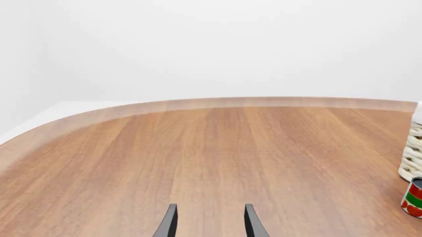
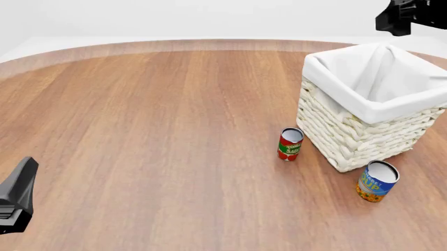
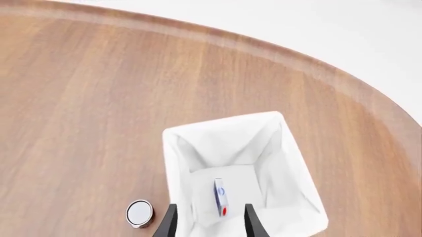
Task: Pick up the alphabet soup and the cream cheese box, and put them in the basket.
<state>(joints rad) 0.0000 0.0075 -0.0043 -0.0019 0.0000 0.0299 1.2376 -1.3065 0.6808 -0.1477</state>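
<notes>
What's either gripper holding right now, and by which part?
Nothing. The left gripper is open over bare table. The right gripper is open above the basket; the cream cheese box lies loose on the lining inside.

Left gripper (image 1: 209, 224): two dark fingertips apart, nothing between them, hanging over bare wood.
Table (image 1: 197, 158): brown wood grain with a curved far edge against a white backdrop.
Basket (image 1: 412, 155): only a woven cream sliver at the frame edge.
Red-and-green can (image 1: 414, 197): partly cut off, just beside the basket.
</notes>
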